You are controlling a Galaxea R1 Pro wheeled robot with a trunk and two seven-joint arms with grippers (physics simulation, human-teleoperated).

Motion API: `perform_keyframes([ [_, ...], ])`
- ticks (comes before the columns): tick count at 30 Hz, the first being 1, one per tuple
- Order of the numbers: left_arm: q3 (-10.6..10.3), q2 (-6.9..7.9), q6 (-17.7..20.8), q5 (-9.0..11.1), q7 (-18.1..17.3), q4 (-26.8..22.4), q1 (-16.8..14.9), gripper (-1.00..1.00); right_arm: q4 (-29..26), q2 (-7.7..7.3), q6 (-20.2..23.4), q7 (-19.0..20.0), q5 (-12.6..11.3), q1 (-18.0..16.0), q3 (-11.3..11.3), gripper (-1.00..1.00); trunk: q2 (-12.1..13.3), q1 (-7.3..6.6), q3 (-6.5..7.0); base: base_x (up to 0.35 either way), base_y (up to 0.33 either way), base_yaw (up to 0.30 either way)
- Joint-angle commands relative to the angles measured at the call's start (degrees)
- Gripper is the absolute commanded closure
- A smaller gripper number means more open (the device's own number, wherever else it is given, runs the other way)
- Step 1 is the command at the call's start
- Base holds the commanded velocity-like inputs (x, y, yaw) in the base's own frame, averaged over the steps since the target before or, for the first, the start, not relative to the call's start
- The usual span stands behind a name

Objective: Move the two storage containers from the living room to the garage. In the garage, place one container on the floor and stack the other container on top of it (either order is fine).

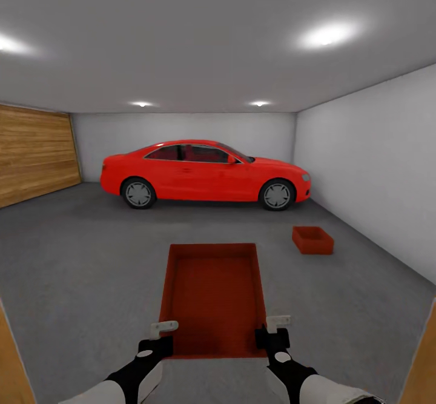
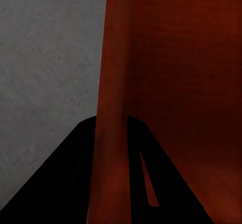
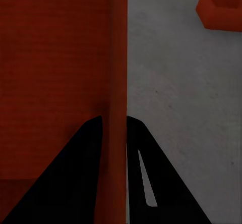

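Observation:
I am in the garage, holding one red-orange storage container [image 1: 213, 295] level in front of me, above the dark grey concrete floor [image 1: 79, 271]. My left gripper [image 1: 162, 330] is shut on its left wall [image 2: 113, 98], and my right gripper [image 1: 274, 326] is shut on its right wall [image 3: 118, 82]; each wall runs between dark fingers [image 2: 60, 183] [image 3: 166, 183]. The other storage container [image 1: 312, 240] rests on the floor ahead to the right, near the white wall, and shows as well in the right wrist view [image 3: 222, 9].
A red car [image 1: 204, 174] is parked across the far end. A wood-panelled door [image 1: 33, 152] covers the left wall and a white wall [image 1: 375, 168] runs along the right. Wooden door-frame edges [image 1: 12, 361] flank me.

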Motion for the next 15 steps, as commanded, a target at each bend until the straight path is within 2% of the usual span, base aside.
perform_keyframes([
  [1,0.2,0.3,-0.1,0.6,0.5,0.0,0.0,1.0,-0.1,0.04,0.4,0.9,24.0,-0.1,-25.2,1.0,-0.1,0.04,-0.1,0.321,0.0,0.0],
  [15,0.2,0.3,-0.1,0.6,0.5,0.0,0.0,1.0,0.0,0.38,0.3,0.9,24.0,-0.1,-25.3,1.0,-0.1,0.04,-0.1,0.321,0.0,0.0],
])
